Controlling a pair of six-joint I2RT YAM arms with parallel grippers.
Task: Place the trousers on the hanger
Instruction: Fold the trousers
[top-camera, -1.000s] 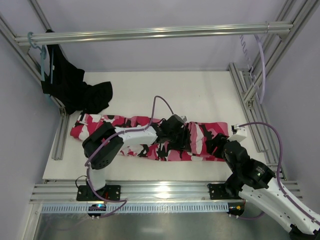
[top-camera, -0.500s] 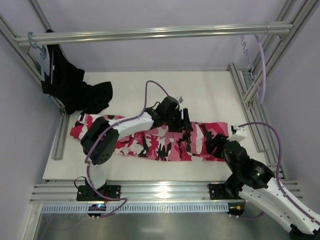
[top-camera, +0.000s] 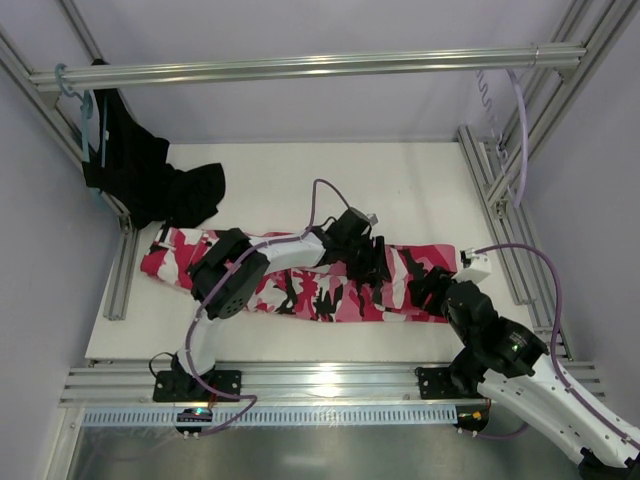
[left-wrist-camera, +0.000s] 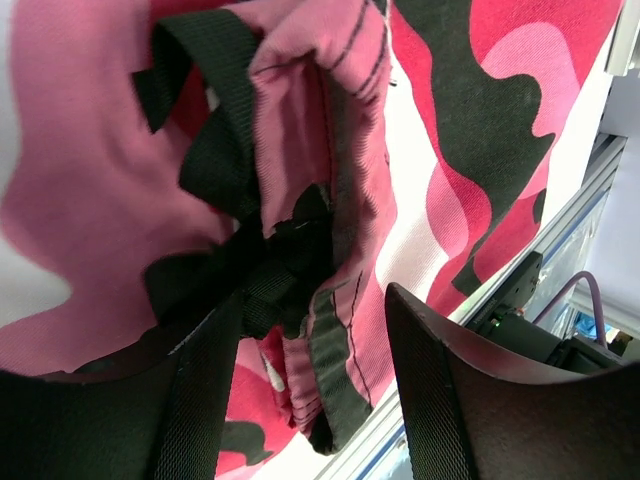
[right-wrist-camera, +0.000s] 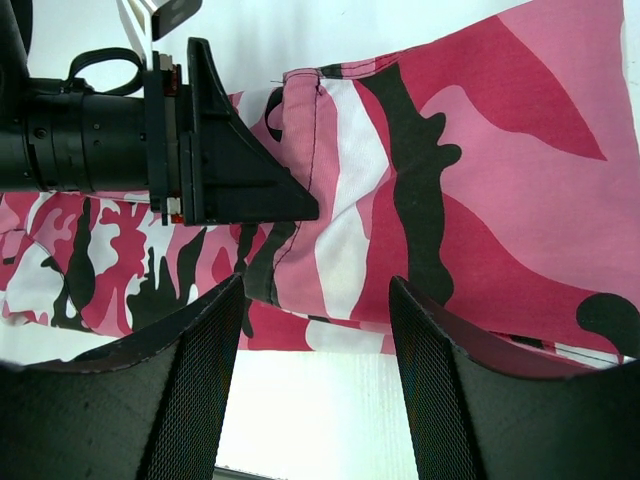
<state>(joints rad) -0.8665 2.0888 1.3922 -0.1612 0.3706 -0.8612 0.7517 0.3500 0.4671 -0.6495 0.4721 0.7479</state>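
Teal hanger (top-camera: 80, 100): far-L end of top rail (top-camera: 300, 66); carries the black garment.
Black garment (top-camera: 150, 180): hangs from teal hanger, lower part heaped on worktop (top-camera: 400, 190) at back-L corner. Just beside L end of trousers (top-camera: 290, 285); contact not discernible.
Trousers: flat on worktop, lengthwise L-to-R across the near half. L end near the L frame post, R end at the R claw.
L arm (top-camera: 270, 260): lies over the trousers' mid section and hides much of the print there.
L claw (top-camera: 372, 262): over trousers, R of centre. Fingers (left-wrist-camera: 205, 400) spread; a raised fold of pink cloth w/ black strap (left-wrist-camera: 215, 130) sits btwn them, not pinched. Whether the pads touch cloth: cannot tell.
R claw (top-camera: 423, 287): at trousers' R end, near edge. Fingers (right-wrist-camera: 190, 390) spread, nothing btwn them; cloth edge and bare worktop below. L claw's tip shows just ahead in R wrist view.
Lilac hanger (top-camera: 522, 140): hooked on R end of top rail, hangs beside the R frame. Well apart from trousers and both claws.
Hard to read: lilac hanger is thin and pale, lower part lost against the frame; trousers' R end partly under the R arm.
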